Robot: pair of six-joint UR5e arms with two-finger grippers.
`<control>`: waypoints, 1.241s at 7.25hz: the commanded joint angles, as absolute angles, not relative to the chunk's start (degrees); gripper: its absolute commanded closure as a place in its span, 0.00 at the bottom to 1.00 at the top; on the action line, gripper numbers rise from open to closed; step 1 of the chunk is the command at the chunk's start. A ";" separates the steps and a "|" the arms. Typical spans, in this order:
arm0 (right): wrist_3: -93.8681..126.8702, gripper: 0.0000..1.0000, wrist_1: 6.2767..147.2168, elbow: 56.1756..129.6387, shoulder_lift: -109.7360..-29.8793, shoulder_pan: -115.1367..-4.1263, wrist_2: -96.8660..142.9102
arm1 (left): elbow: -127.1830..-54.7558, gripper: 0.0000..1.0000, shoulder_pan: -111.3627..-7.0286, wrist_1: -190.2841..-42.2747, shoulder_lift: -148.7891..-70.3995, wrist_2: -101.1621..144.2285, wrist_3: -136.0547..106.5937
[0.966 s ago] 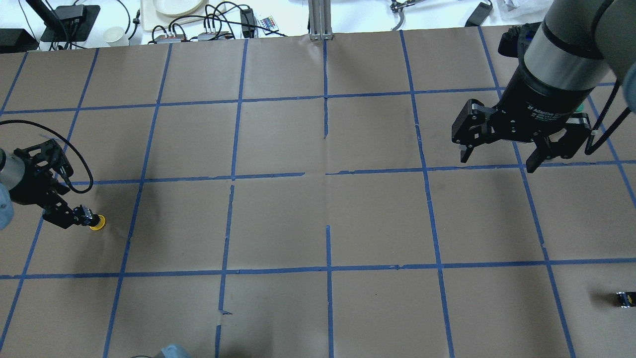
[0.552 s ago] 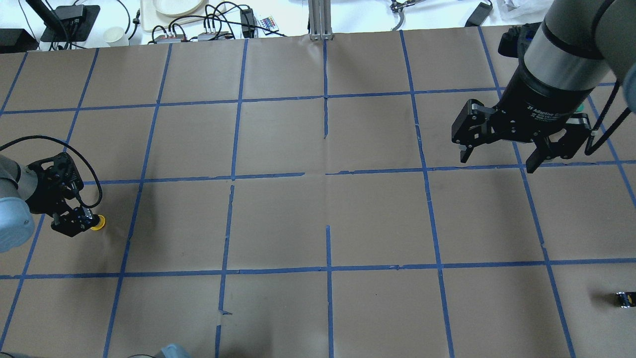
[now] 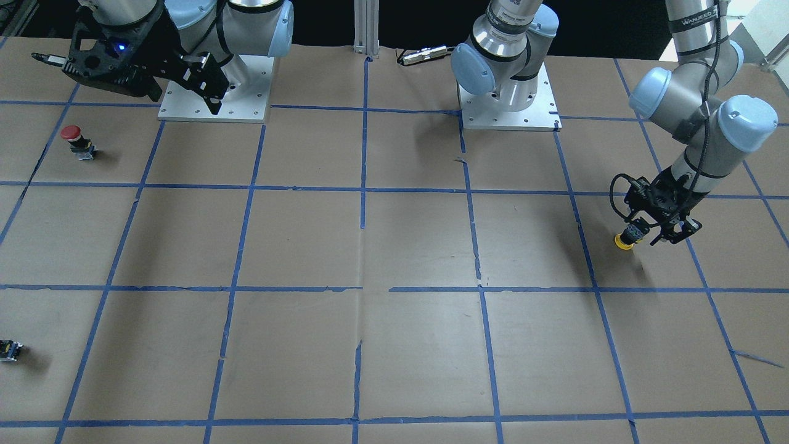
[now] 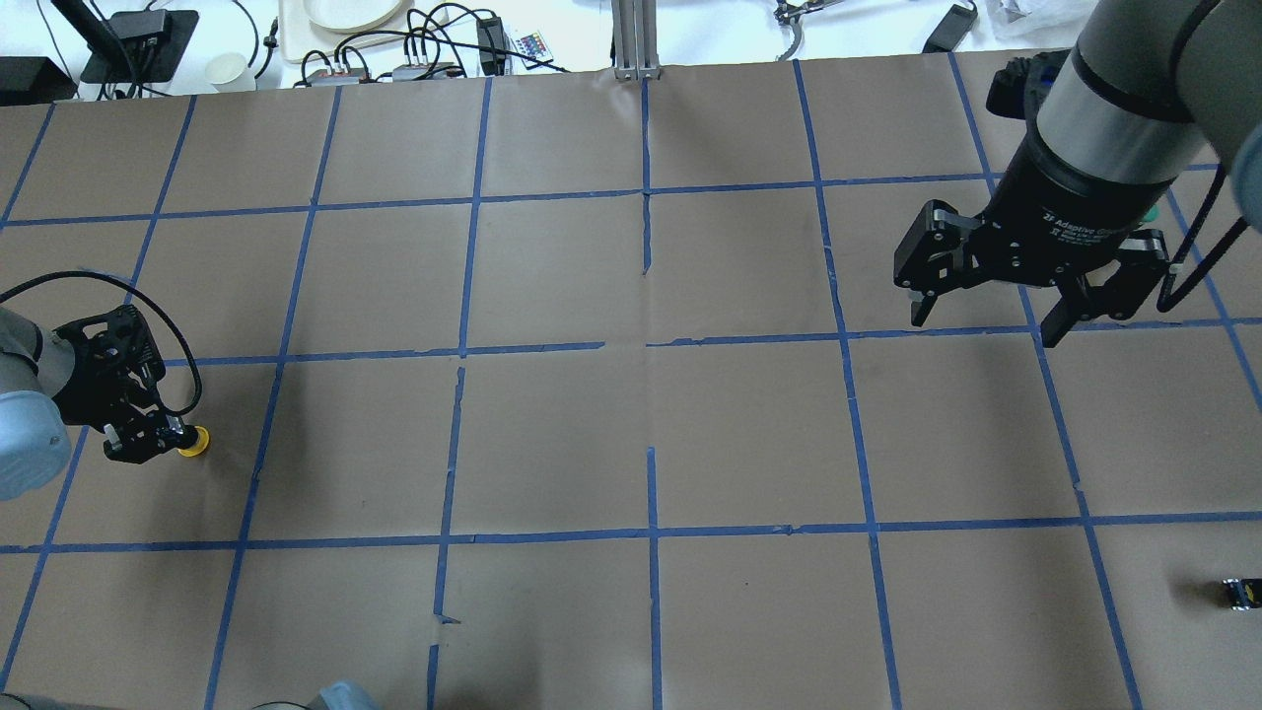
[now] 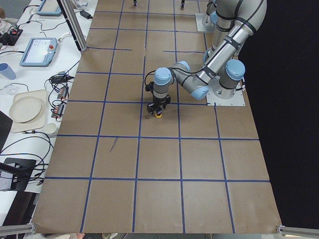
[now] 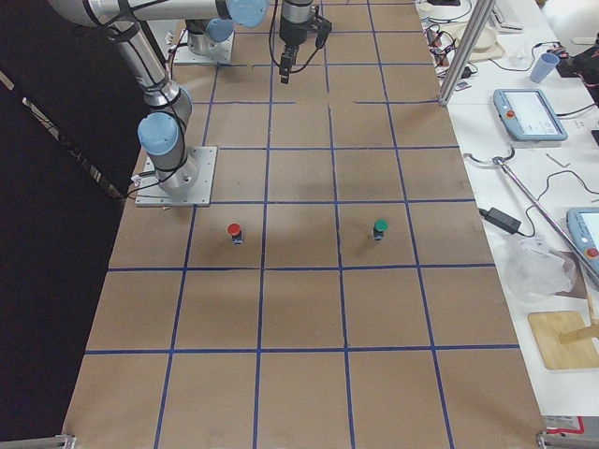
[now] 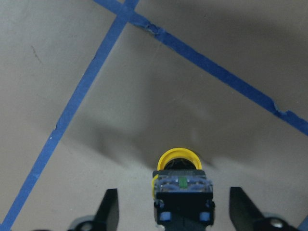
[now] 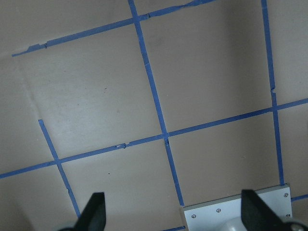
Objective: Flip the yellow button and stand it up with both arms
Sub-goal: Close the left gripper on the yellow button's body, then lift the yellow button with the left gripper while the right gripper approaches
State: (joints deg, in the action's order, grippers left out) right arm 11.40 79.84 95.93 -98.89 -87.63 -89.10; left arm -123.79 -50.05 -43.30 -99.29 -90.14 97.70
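The yellow button is at the table's left side, yellow cap toward the paper and black body pointing up at my left gripper. In the left wrist view the button sits between the two fingers, which stand wide apart with a gap on each side, so the left gripper is open around it. The front view shows the button tilted, cap on the table, under the gripper. My right gripper is open and empty, high above the far right of the table.
A red-capped button and a green-capped one stand on the robot's right side. The red-capped one is near the right front edge. Cables, plates and devices line the far edge beyond the paper.
My left wrist has come down a little over the button. The yellow button has stayed in place. The right arm has barely moved.
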 commanded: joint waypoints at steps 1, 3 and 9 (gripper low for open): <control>11.51 0.00 79.89 95.89 -99.31 -87.63 -88.51 | -123.75 0.81 -50.27 -43.86 -98.09 -90.35 97.91; 14.30 0.00 80.33 95.28 -98.44 -87.63 -80.73 | -122.44 0.82 -50.97 -51.09 -94.16 -89.57 96.78; 51.31 0.00 71.92 93.87 -95.72 -85.35 -49.15 | -90.92 0.83 -73.77 -106.57 -87.71 -57.82 43.63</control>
State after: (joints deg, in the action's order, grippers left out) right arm 47.37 75.15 94.09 -96.38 -86.50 -53.51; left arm -97.09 -66.54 -99.36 -87.36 -66.67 57.77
